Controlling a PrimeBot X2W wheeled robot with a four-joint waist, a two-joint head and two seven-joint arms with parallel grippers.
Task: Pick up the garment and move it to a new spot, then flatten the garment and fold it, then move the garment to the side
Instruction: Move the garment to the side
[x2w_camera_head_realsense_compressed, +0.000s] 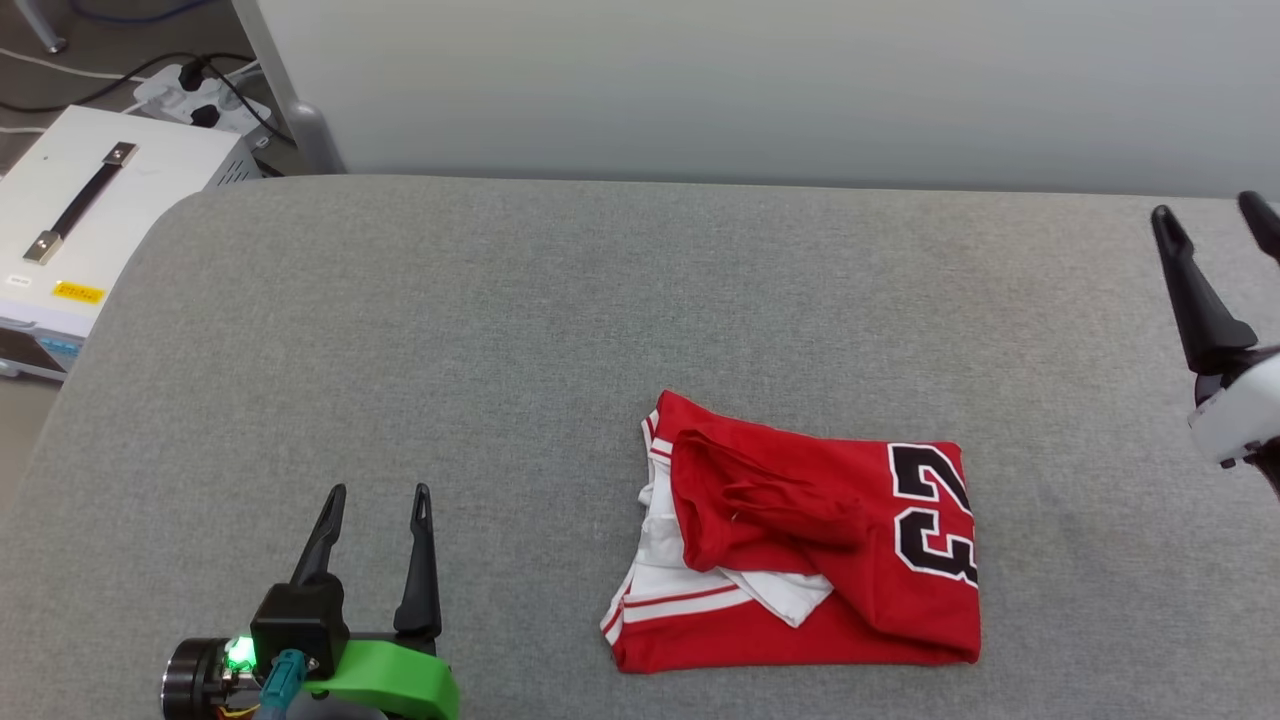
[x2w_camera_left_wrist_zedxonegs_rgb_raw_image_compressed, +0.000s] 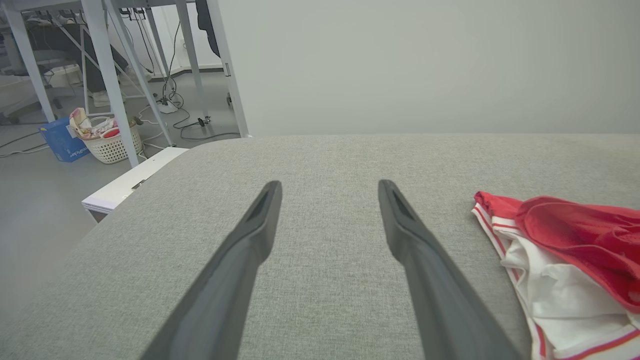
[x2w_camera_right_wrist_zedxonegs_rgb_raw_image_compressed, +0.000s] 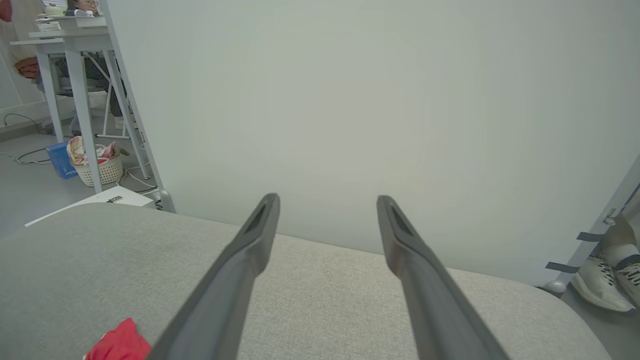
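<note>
Shows the garment loosely bundled, number upward, near the front of the grey table. Holds left gripper low beside it and right gripper raised well apart, fingers spread and empty, apparently leaving room for a grasp.

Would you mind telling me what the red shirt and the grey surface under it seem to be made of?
The shirt looks like thin, smooth knit, perhaps polyester: soft folds, slight sheen. The surface looks like matte woven cloth, possibly over padding: fine weave texture, rounded corner.
</note>
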